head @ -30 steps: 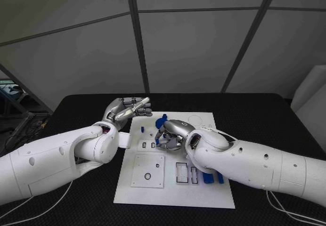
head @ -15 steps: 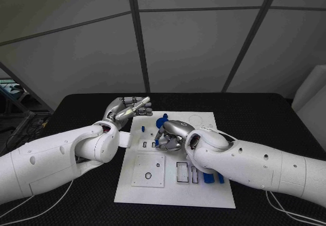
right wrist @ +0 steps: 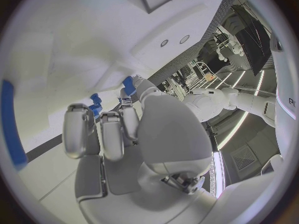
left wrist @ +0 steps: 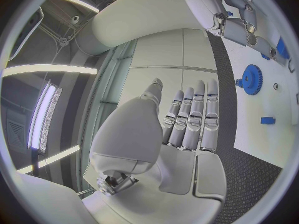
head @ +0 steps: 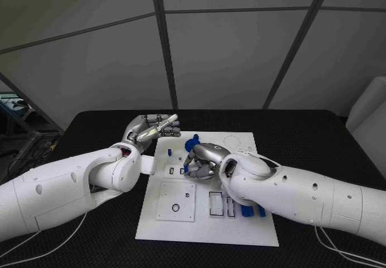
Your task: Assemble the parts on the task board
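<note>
The white task board (head: pixel 241 234) lies mid-table. My right hand (head: pixel 201 161) hangs low over its middle with the fingers curled, and a small blue part (head: pixel 187 163) is pinched at their tips; in the right wrist view that blue part (right wrist: pixel 128 84) sits at the thumb tip. A blue gear (head: pixel 191 146) stands just beyond the hand, also seen as the gear (left wrist: pixel 252 78) from the left wrist. My left hand (head: pixel 151 129) is raised past the board's far left corner, fingers (left wrist: pixel 193 117) straight and holding nothing.
Further blue parts (head: pixel 246 211) lie on the board beside my right forearm, next to narrow slots (head: pixel 215 204). A square white plate (head: pixel 175 202) with a small ring sits at the board's near left. A small blue piece (head: pixel 169 152) stands near the far left.
</note>
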You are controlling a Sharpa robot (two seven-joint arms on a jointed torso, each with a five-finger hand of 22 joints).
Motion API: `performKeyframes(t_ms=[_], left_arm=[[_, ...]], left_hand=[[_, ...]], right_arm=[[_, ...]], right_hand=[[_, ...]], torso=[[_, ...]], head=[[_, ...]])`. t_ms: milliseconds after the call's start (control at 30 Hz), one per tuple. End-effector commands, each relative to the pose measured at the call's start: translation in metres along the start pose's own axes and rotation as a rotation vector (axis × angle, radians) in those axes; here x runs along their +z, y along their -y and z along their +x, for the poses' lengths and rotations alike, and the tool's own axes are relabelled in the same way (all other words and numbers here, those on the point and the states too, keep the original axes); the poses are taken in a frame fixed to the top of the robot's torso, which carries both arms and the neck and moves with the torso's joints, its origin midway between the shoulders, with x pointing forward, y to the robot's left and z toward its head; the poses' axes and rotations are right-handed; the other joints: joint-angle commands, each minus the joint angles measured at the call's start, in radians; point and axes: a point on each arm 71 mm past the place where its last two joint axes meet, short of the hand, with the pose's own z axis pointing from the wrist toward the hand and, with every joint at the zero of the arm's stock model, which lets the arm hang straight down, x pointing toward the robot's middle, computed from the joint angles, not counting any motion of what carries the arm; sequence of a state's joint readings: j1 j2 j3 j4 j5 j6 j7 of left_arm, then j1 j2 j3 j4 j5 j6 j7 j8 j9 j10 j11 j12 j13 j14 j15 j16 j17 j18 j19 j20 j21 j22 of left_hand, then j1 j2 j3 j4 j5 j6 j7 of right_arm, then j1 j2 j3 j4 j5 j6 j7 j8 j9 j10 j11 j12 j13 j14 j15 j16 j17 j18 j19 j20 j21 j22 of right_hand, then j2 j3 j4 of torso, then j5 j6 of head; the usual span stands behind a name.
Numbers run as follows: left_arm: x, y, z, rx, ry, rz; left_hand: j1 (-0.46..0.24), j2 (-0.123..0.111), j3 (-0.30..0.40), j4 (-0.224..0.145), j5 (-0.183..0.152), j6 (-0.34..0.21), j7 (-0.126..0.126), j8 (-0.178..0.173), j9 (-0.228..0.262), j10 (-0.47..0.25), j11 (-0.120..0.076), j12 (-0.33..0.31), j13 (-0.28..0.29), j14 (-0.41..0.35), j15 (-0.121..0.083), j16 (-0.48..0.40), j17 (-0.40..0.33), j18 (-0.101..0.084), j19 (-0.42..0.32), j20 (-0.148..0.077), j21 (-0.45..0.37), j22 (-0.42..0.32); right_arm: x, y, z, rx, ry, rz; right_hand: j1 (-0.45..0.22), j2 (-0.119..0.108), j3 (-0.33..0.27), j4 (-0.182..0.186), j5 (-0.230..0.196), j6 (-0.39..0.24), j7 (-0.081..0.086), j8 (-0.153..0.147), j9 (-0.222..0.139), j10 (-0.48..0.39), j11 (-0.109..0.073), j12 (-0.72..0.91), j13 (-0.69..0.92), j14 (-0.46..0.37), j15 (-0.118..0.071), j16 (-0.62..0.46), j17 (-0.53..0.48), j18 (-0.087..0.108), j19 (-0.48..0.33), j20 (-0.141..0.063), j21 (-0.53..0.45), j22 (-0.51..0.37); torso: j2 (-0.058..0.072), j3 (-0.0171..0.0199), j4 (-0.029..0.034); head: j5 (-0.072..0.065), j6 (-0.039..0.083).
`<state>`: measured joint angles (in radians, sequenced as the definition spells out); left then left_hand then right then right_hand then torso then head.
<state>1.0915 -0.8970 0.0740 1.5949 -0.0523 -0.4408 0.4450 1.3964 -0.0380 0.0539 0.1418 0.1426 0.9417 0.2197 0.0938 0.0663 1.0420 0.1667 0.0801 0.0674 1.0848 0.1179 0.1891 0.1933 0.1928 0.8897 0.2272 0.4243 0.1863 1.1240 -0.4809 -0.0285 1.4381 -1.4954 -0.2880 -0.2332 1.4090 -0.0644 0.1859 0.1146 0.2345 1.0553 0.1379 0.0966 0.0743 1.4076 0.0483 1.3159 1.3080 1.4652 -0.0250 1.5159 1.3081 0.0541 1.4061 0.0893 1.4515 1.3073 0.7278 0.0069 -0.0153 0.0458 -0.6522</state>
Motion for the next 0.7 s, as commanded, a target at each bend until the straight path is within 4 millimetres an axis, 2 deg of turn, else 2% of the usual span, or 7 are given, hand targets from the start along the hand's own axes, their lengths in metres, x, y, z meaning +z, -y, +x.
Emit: performKeyframes(t_ms=[33,467,700], left_arm=[[0.0007,0.0012,0.0016,-0.005,-0.014,0.006],[0.0009,0.0010,0.0017,-0.005,-0.014,0.005],[0.0010,0.0009,0.0016,-0.005,-0.014,0.005]], left_hand=[[-0.006,0.008,0.001,-0.004,-0.006,0.003,0.006,-0.006,0.000,0.001,0.005,-0.007,0.001,-0.001,0.004,-0.005,0.001,-0.012,-0.006,0.000,0.004,0.002],[-0.006,0.008,0.001,-0.004,-0.006,0.003,0.006,-0.006,0.000,0.001,0.005,-0.007,0.001,-0.001,0.004,-0.005,0.001,-0.012,-0.006,0.000,0.004,0.002],[-0.006,0.008,0.001,-0.004,-0.006,0.003,0.006,-0.006,0.000,0.001,0.005,-0.007,0.001,-0.001,0.004,-0.005,0.001,-0.012,-0.006,0.000,0.004,0.002]], right_arm=[[-0.0002,0.0025,0.0026,-0.017,-0.020,0.018],[-0.0001,0.0033,0.0026,-0.019,-0.018,0.024],[0.0000,0.0038,0.0022,-0.018,-0.012,0.028]], right_hand=[[-0.006,-0.014,0.006,0.003,-0.001,-0.009,0.002,-0.009,-0.002,-0.007,0.005,-0.001,0.021,0.077,0.007,-0.004,0.135,-0.001,-0.005,0.003,-0.006,0.041],[-0.020,-0.032,0.002,0.006,0.003,-0.022,0.008,-0.017,-0.003,-0.012,0.011,-0.007,0.017,0.075,0.012,-0.007,0.128,0.000,-0.007,0.008,-0.008,0.039],[-0.034,-0.040,-0.002,0.012,-0.008,-0.030,0.010,-0.022,-0.003,-0.015,0.014,-0.010,0.014,0.074,0.015,-0.010,0.123,0.000,-0.008,0.012,-0.009,0.038]], torso=[[0.000,0.0001,-0.0009],[0.000,-0.0001,-0.0010],[0.000,-0.0003,-0.0006]], head=[[0.000,-0.001],[-0.001,-0.002],[-0.001,-0.002]])
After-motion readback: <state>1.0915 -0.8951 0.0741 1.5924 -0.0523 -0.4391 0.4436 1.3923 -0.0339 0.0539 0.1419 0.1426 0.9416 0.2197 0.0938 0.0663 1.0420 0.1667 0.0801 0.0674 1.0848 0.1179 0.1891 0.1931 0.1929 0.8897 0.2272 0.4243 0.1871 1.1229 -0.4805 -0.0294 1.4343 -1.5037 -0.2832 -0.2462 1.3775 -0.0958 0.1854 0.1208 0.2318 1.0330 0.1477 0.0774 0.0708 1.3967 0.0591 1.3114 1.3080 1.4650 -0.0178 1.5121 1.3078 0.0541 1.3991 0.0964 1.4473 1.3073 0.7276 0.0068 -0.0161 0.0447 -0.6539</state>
